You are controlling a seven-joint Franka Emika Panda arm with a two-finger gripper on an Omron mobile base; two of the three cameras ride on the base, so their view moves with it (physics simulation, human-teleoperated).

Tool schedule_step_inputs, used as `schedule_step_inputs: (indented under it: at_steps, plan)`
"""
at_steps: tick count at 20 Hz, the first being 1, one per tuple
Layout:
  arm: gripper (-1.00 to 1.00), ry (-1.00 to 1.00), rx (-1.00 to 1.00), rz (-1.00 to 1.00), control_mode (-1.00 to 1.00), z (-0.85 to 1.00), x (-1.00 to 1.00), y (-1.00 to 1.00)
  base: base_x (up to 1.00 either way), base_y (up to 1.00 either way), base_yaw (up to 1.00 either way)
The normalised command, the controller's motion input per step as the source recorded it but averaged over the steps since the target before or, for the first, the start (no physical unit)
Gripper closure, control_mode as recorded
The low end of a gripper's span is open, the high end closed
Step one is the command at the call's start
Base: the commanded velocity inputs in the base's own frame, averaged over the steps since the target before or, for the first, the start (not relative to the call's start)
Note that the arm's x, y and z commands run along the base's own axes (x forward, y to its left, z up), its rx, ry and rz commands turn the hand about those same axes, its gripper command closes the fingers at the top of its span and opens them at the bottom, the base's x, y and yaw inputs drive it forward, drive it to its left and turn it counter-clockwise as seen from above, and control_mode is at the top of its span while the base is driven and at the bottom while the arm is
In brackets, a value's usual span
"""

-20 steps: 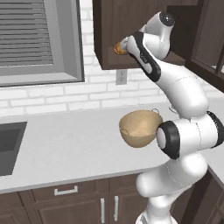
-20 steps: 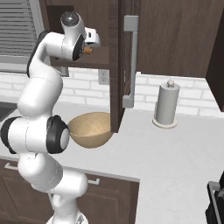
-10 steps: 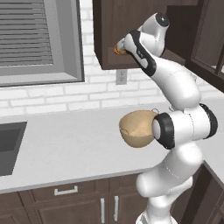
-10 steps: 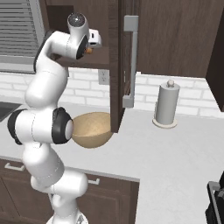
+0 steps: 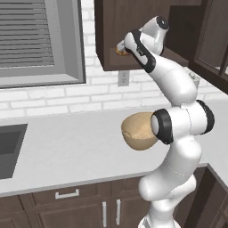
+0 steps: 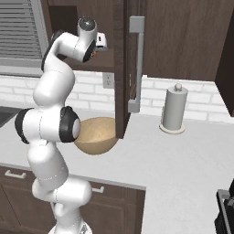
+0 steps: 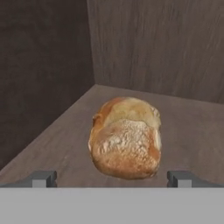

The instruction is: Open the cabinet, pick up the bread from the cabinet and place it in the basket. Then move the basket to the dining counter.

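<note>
even flat rendered light, dim cabinet interior, edges perhaps slightly soft

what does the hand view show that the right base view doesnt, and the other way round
Hand view alone: the bread lying on the cabinet's wooden shelf near an inner corner, with the open gripper just short of it, one fingertip on each side, not touching.

Right base view alone: the basket on the white worktop, the paper towel roll, the swung-open cabinet door with its grey handle, and the arm reaching up.

Both: the dark brown cabinet and the hand pushed into it.
</note>
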Motion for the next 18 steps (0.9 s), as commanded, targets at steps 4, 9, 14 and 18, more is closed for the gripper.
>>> schedule_step_inputs:
  at_steps: [4, 9, 14, 18]
  plan:
    - [-1.0, 0.0, 0.0, 0.05, -1.0, 0.0, 0.24, 0.0, 0.0, 0.0, 0.0]
    - [-1.0, 0.0, 0.0, 0.01, -1.0, 0.0, 0.27, 0.0, 0.0, 0.0, 0.0]
    - [-1.0, 0.0, 0.0, 0.0, -1.0, 0.0, 0.27, 0.05, 0.0, 0.0, 0.0]
    - [-1.0, 0.0, 0.0, 0.0, -1.0, -0.02, 0.26, 0.08, 0.0, 0.0, 0.0]
